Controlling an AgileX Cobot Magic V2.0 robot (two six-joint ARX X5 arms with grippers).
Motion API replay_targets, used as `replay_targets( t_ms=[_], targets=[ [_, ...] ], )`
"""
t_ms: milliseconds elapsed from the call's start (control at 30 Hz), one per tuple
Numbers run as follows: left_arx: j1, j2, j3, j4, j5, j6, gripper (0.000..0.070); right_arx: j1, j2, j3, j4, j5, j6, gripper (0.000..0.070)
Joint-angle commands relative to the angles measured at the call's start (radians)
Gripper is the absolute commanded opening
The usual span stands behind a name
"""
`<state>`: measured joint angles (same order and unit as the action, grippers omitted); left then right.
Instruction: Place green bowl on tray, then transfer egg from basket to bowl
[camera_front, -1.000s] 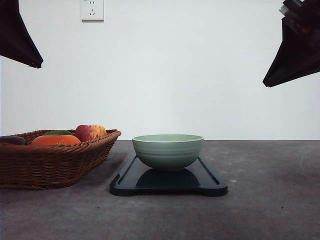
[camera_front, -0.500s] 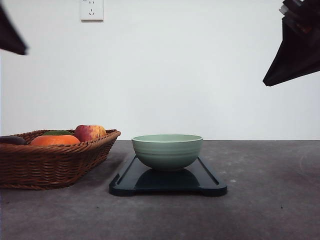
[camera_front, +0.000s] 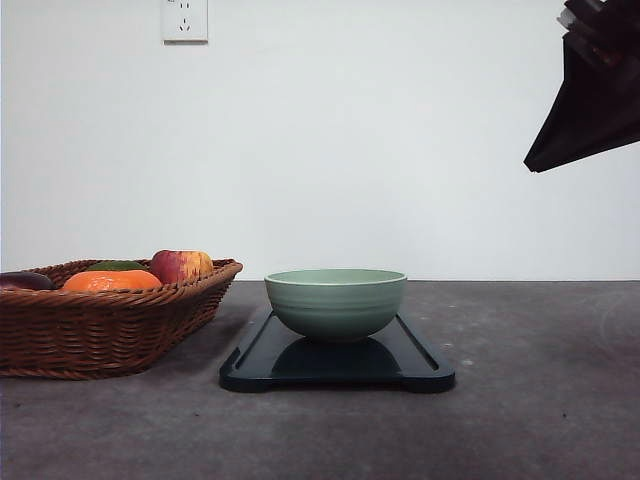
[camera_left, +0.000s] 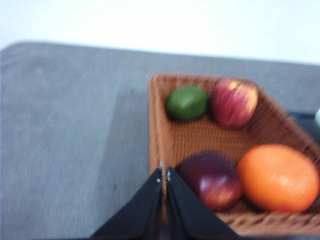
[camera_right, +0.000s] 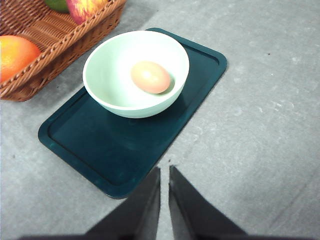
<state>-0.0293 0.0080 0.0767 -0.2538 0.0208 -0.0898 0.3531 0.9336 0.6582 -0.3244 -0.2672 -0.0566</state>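
Since a second earlier, only the left arm had changed in the front view, its dark shape gone from the upper left corner, while bowl, tray and basket sat just as before. The egg (camera_right: 150, 77) lay inside the green bowl (camera_right: 135, 73), a little off centre, and the bowl stood on the tray (camera_right: 132, 145), nearer the end beside the basket (camera_front: 110, 320). Both parts of the task looked complete, so the step in hand was judged to be the retreat, done well by keeping both arms high and clear of the bowl's rim. The right gripper (camera_right: 164, 172) hung above the table to the right of the tray, fingers nearly together with a thin gap and nothing held. The left gripper (camera_left: 164, 174), blurred, hung over the basket's rim with its fingers closed and empty. In the basket remained a red apple (camera_left: 234, 102), a green fruit (camera_left: 187, 102), a dark purple fruit (camera_left: 212, 180) and an orange (camera_left: 278, 177).
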Motion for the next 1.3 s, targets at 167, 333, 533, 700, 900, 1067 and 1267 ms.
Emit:
replay_targets(
  t_ms=[167,333,533,700,900,1067,1267],
  targets=[
    [0.004,-0.005,-0.064,0.101,-0.003,-0.027,0.0000,0.005,0.005,0.002,0.015,-0.002,-0.003,0.0021],
    [0.003,-0.005,-0.063,0.097,-0.002,-0.027,0.0000,0.005,0.005,0.002,0.032,-0.002,-0.003,0.0021],
    [0.003,-0.005,-0.063,0.097,-0.002,-0.027,0.0000,0.005,0.005,0.002,0.061,-0.002,-0.003,0.0021],
    [0.003,-0.005,-0.063,0.096,-0.002,-0.027,0.0000,0.005,0.003,0.003,0.061,0.004,-0.008,0.0021],
    [0.003,-0.005,-0.063,0.096,-0.002,-0.027,0.0000,-0.056,-0.147,-0.112,0.112,0.110,-0.045,0.0021],
    [0.003,-0.005,-0.063,0.096,-0.002,-0.027,0.0000,-0.161,-0.417,-0.324,0.222,0.111,-0.040,0.0021],
    [0.003,-0.005,-0.063,0.096,-0.002,-0.027,0.0000,-0.263,-0.735,-0.525,0.235,0.111,-0.030,0.0021]
  ],
)
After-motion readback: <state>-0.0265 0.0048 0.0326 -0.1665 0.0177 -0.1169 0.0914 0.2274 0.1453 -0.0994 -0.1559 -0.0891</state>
